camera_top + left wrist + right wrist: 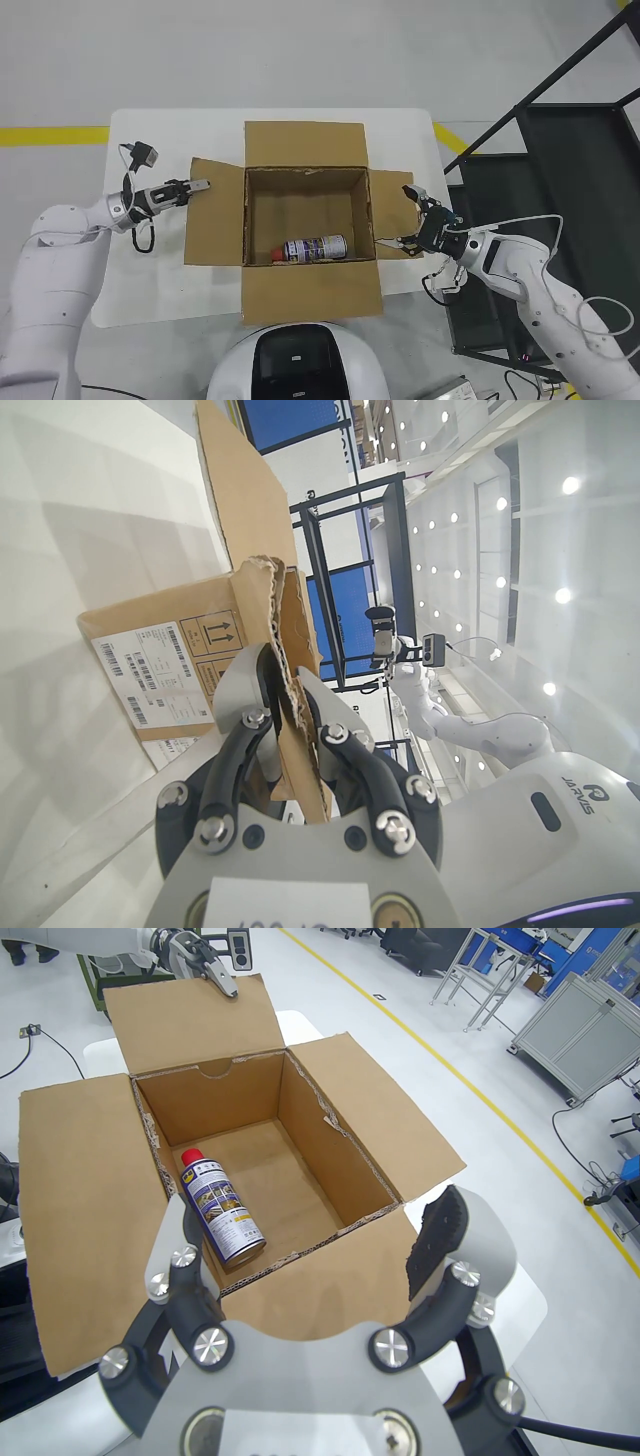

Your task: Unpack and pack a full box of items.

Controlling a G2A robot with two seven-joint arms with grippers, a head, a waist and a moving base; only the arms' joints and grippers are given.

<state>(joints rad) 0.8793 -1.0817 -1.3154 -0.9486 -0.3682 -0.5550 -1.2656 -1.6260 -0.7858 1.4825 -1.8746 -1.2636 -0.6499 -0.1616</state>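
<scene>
At the left of the white table (200, 130), left gripper (282, 670) drawn in to a narrow pinch on the torn outer edge of the left flap (215, 225), with cardboard sandwiched between both fingers and the flap spread outward from the box; next along, at the table's middle, the open cardboard box (305, 215) with all four flaps folded out and its mouth facing up; inside, on the box floor, one spray can (315, 247) lying on its side just beside the wall nearest the robot, long axis running left to right along that wall, red cap toward the robot's left, flat base toward its right, printed label facing up; further right, the right flap (388, 200) folded out toward the table's right edge; over that flap, right gripper (312, 1205) spread wide with nothing between its fingers, one finger toward the flap's near end and the other toward its far end, aimed back across the box opening; contact with the cardboard impossible to tell.
</scene>
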